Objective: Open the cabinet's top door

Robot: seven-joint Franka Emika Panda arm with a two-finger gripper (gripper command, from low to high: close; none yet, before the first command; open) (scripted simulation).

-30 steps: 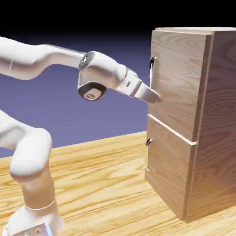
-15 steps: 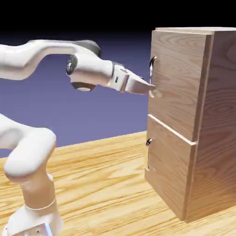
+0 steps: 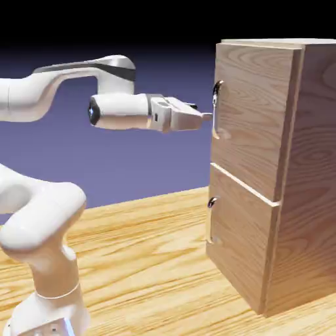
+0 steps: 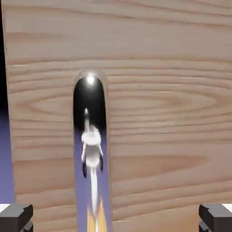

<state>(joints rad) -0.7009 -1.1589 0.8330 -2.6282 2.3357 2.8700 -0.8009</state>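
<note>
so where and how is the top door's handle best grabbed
Probably mid-length on the top door's handle, coming straight at the door front, one jaw on each long side: the handle is a narrow upright bar, its long sides look free in the hand view.

gripper [image 3: 209,117]: held level, fingertips near the upper handle [image 3: 216,110] | top door [image 3: 254,118]: closed | lower door [image 3: 240,236]: closed, its handle [image 3: 211,220] left ungripped | cabinet [image 3: 308,177]: seated on wood-grained table [image 3: 144,243]
</note>
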